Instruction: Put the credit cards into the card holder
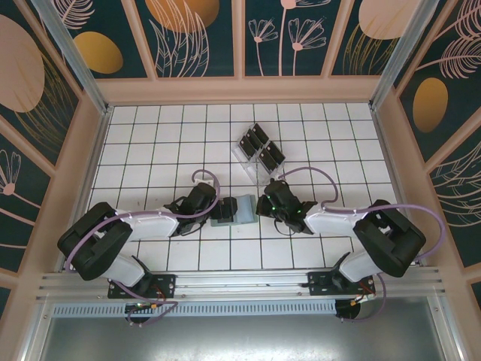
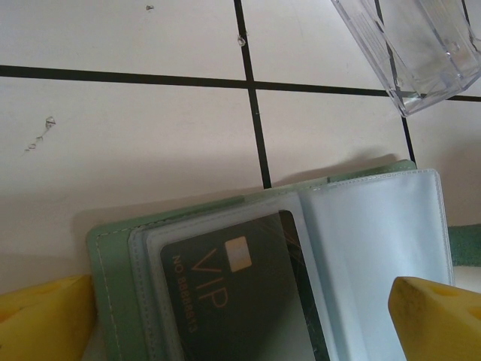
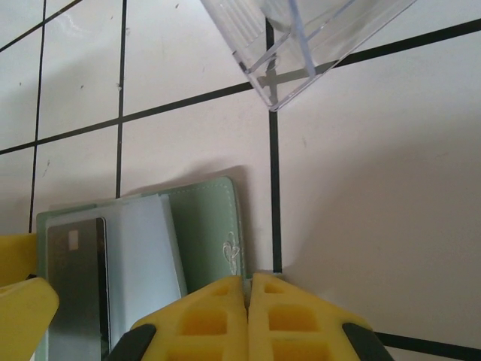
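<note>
The grey-green card holder (image 1: 239, 209) lies open on the tiles between both arms. A black "VIP" credit card (image 2: 233, 293) sits in its left clear sleeve, also seen as a card (image 3: 75, 289) in the right wrist view. More black credit cards (image 1: 261, 147) stand in the clear rack (image 1: 255, 162) behind. My left gripper (image 2: 240, 323) is open, its yellow fingers (image 2: 45, 320) straddling the card holder (image 2: 113, 256). My right gripper (image 3: 248, 277) is shut, its tips pinching the right edge of the card holder's cover (image 3: 207, 226).
The clear slotted rack (image 3: 301, 37) stands about one tile beyond the card holder, its corner (image 2: 421, 68) close to both wrists. Dark teal floral walls (image 1: 83, 173) with beige frames border the white tiled floor on three sides. The left gripper's finger (image 3: 19, 301) shows beside the card.
</note>
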